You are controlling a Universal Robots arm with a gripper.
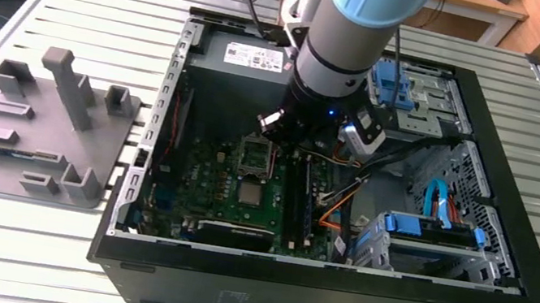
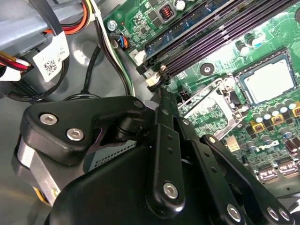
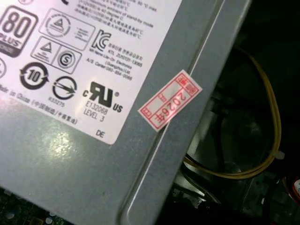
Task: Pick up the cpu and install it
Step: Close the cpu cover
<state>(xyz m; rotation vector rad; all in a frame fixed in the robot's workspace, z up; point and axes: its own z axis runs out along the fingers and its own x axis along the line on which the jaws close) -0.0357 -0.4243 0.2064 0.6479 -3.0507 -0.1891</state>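
Universal Robots arm (image 1: 346,41) reaches steeply down into an open computer case (image 1: 333,298), its gripper (image 2: 162,93) low over the motherboard (image 1: 205,178), beside the open socket plate (image 2: 209,104). The jaws look drawn together with nothing between them. The cpu (image 2: 267,77) lies flat in its socket just past the plate, clear of the gripper.

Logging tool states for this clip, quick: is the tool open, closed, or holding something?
Tool: closed, fingertips together, nothing visibly held.
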